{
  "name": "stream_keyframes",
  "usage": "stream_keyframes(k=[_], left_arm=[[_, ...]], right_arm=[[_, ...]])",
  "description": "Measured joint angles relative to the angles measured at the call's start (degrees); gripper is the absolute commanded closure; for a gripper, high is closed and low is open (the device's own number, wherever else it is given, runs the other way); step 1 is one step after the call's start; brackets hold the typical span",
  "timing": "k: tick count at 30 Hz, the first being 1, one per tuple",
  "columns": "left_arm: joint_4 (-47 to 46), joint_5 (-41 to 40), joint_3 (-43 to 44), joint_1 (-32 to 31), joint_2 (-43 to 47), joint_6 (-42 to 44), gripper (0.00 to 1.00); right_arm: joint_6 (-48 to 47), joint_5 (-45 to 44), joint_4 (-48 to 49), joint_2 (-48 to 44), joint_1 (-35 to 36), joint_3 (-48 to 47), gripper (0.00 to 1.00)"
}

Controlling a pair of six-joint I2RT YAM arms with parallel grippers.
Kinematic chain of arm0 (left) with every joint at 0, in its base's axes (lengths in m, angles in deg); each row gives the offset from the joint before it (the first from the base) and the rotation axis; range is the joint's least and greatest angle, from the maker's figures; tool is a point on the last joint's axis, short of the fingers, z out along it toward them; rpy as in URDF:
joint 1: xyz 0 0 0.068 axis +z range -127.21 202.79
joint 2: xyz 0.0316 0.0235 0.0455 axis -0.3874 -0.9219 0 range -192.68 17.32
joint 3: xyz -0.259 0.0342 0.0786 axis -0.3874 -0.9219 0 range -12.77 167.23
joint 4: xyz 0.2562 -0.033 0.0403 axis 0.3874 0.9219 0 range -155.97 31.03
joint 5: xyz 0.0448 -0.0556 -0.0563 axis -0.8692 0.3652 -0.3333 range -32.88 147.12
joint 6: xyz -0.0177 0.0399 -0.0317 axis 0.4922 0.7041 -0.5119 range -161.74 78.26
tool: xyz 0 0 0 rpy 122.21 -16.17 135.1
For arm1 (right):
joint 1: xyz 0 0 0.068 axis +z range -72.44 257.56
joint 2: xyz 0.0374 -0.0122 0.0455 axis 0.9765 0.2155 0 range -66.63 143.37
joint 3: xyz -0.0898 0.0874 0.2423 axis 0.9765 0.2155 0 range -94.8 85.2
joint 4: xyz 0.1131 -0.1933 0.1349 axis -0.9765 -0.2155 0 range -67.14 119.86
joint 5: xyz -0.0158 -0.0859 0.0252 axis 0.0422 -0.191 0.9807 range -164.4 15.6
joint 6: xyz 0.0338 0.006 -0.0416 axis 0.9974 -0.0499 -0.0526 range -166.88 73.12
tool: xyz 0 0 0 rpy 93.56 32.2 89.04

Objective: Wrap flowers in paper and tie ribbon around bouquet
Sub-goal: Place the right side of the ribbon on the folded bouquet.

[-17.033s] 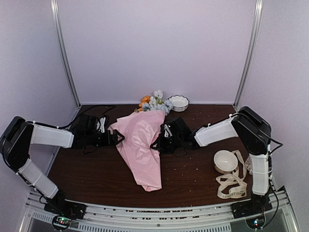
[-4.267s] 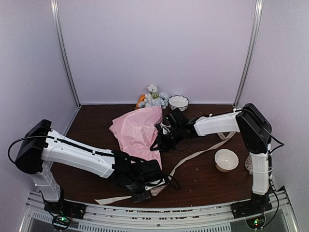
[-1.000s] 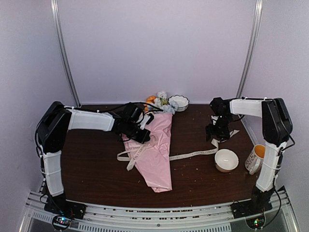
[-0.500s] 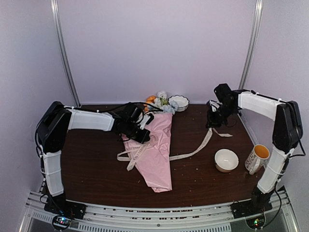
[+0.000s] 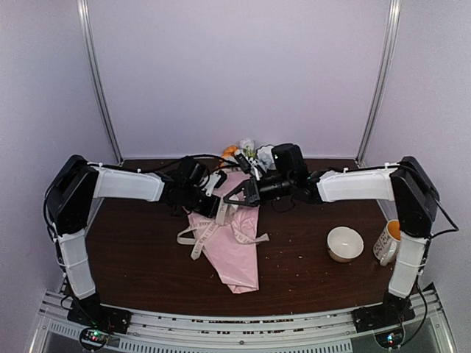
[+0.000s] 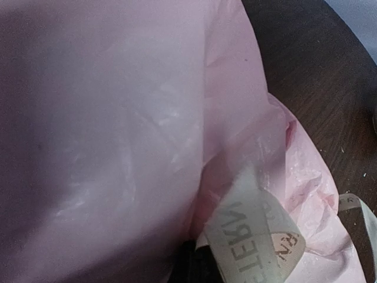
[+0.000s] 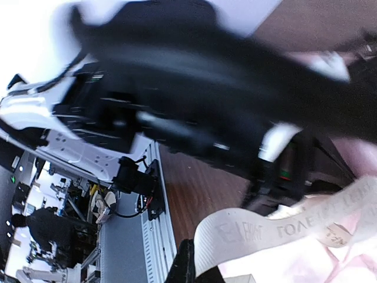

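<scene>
The paper is plain light pink, paler along its creases. The ribbon is cream-beige with grey-brown printed capitals. The flowers show orange, white and pale blue. The table is dark brown wood, flecked with pale specks. The bowl is white; the mug is white, orange inside. My left arm and right arm are white shells with black joints; the walls are pale lilac
</scene>
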Motion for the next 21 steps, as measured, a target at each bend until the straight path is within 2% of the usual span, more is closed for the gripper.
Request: stream_keyframes(k=[3, 6, 16, 21], left_arm=[[-0.24, -0.07, -1.79, 0.48, 2.05, -0.72, 1.0], [-1.03, -0.42, -4.24, 0.74, 4.44, -1.46, 1.0], [-1.62, -5.11, -10.84, 0.83, 10.36, -3.19, 1.0], [-3.17, -5.97, -19.63, 1.01, 21.75, -0.74, 1.0]], right_arm=[[3.15, -0.79, 2.14, 6.64, -1.07, -0.33, 1.0], [3.58, -2.69, -0.02, 11.78, -1.79, -3.78, 1.0], [7.5, -9.14, -1.81, 17.57, -2.91, -13.03, 1.0], [7.5, -10.34, -5.22, 23.15, -3.04, -18.67, 1.0]])
